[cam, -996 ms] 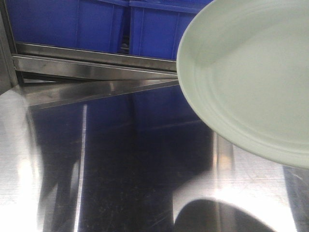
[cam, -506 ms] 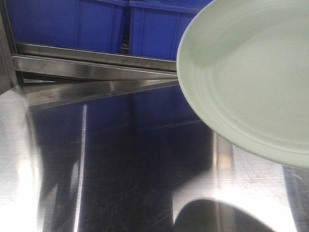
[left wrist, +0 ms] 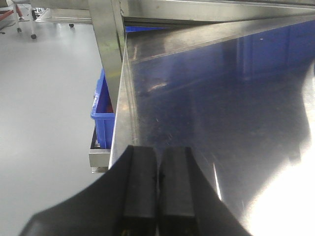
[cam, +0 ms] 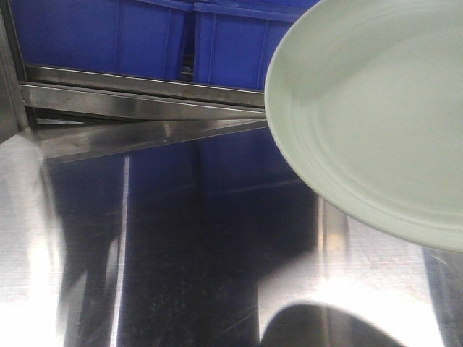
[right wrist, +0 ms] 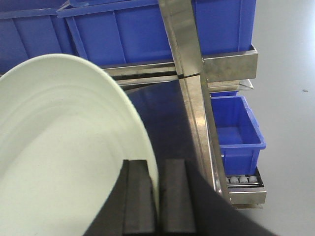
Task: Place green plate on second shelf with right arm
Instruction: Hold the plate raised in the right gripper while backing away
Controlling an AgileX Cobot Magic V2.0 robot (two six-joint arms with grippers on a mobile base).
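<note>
At the far left, the left wrist view showed smooth grey floor and a square-section steel upright. A blue plastic bin sat low behind the upright. The left gripper hung at the near corner of the steel shelf. Its two flat, matte black fingers were pressed together with nothing between them.

In the front view the shelf was a broad polished sheet, finely scratched, that mirrored blue and white streaks. Along its back ran a folded steel rail. Behind the rail stood two large blue crates with ribbed plastic walls.

The green plate filled the upper right of that view. It was round, shallow, matte and pale sage, with faint concentric rings inside a low raised rim. It was held tilted above the right part of the shelf. Its upper and right edges were cut off by the frame. A dark rounded shadow lay on the steel beneath it.

In the right wrist view, the right gripper pinched the plate by its rim. One black finger was on the plate's face, and the other finger was behind the edge. Further right, a steel post ran down the rack's side. Beyond the post, a small open blue tray rested on a lower level.
</note>
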